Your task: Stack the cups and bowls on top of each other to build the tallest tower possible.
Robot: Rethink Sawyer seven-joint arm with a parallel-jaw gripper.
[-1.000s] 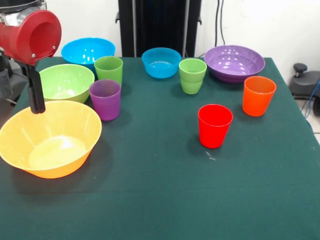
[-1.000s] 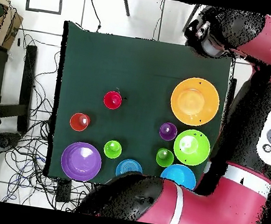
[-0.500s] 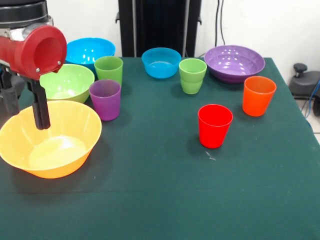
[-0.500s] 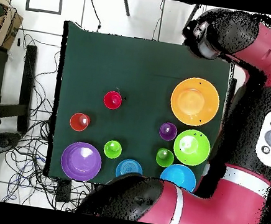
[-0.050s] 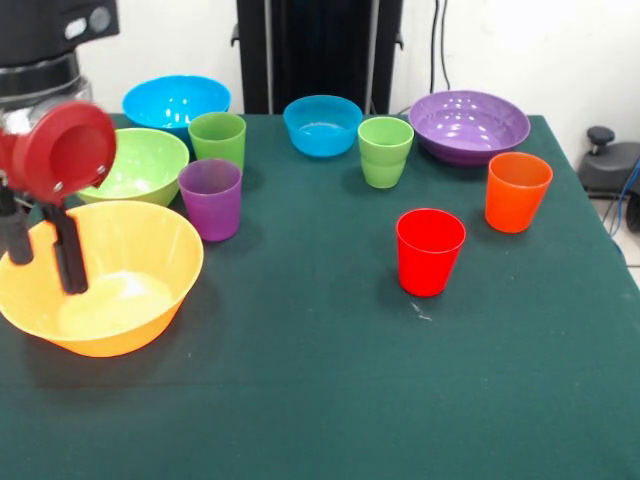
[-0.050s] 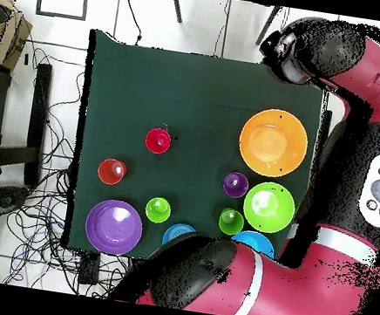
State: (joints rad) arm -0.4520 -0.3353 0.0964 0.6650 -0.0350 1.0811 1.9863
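Note:
My gripper (image 5: 42, 268) hangs open at the table's left, high up on the near side of the big yellow-orange bowl (image 5: 120, 300). Both fingers are well above the height of the bowl's rim. Nothing is gripped. Behind that bowl sit a light green bowl (image 5: 140, 160) and a blue bowl (image 5: 175, 98). A second blue bowl (image 5: 322, 125) and a purple bowl (image 5: 468, 125) stand along the far edge. All cups stand upright and apart: purple cup (image 5: 210, 198), green cup (image 5: 217, 138), green cup (image 5: 385, 150), orange cup (image 5: 517, 190), red cup (image 5: 430, 250).
In the overhead view the arm (image 6: 364, 76) arches over the table's right edge beside the yellow-orange bowl (image 6: 272, 142), and its lower part covers some of a blue bowl (image 6: 254, 241). The dark green cloth (image 5: 330, 390) has bare room at its front and middle.
The gripper has come down and shifted slightly left, so its fingers are lower but still high above the table. Both fingers show now. No cup or bowl has moved.

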